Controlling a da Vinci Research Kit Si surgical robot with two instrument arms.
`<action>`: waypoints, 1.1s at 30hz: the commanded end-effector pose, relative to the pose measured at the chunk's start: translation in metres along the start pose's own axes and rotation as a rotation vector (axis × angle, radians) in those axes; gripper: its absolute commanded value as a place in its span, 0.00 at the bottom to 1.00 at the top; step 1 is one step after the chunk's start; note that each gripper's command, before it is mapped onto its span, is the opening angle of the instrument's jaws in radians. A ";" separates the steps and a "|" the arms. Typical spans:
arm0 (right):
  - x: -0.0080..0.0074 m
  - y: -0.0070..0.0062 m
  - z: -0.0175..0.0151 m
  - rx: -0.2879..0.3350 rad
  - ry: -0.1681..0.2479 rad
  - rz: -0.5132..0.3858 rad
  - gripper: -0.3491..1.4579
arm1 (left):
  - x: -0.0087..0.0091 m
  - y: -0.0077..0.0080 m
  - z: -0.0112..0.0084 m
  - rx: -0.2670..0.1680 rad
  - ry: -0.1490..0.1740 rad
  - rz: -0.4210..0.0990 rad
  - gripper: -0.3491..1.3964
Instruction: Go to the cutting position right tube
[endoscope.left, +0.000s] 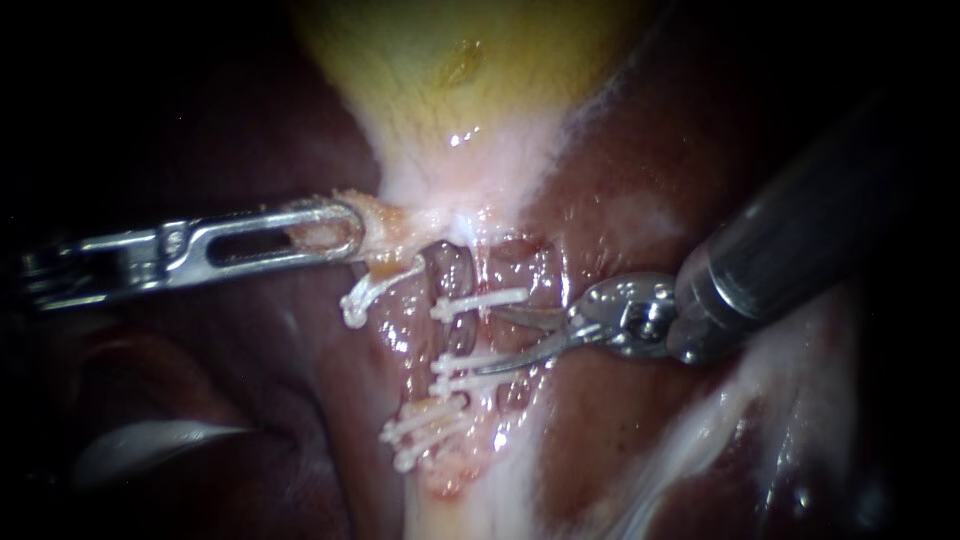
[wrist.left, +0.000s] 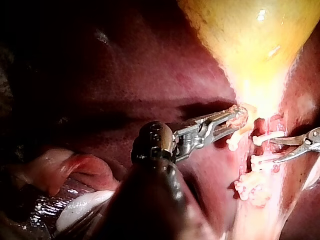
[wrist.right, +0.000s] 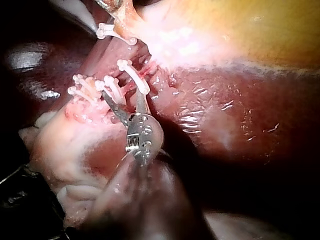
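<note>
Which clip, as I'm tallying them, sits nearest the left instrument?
The lone clip just below the left instrument's tip; the other clips cluster nearer the right instrument.

Black shadow at every edge, bright light on wet dark-red liver (endoscope.left: 610, 430) at centre

The dark red liver (endoscope.left: 250, 400) carries everything: the yellow gallbladder (endoscope.left: 450, 60) lies at its far side, clipped tubes (endoscope.left: 458, 335) nearer.

Yellow gallbladder (endoscope.left: 450, 90) tapers down to a pale neck between dark red liver (endoscope.left: 620, 400)
</note>
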 end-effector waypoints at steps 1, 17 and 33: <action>0.0001 0.0000 0.0000 0.005 -0.001 0.005 0.95 | 0.0000 0.0000 0.0000 -0.001 -0.001 0.000 0.00; 0.0007 0.0002 0.0035 0.142 0.094 0.055 0.96 | 0.0001 0.0000 0.0001 -0.001 -0.001 0.000 0.00; 0.0014 -0.0001 0.0033 0.368 0.264 0.081 0.96 | 0.0001 0.0000 0.0001 -0.001 -0.001 0.000 0.00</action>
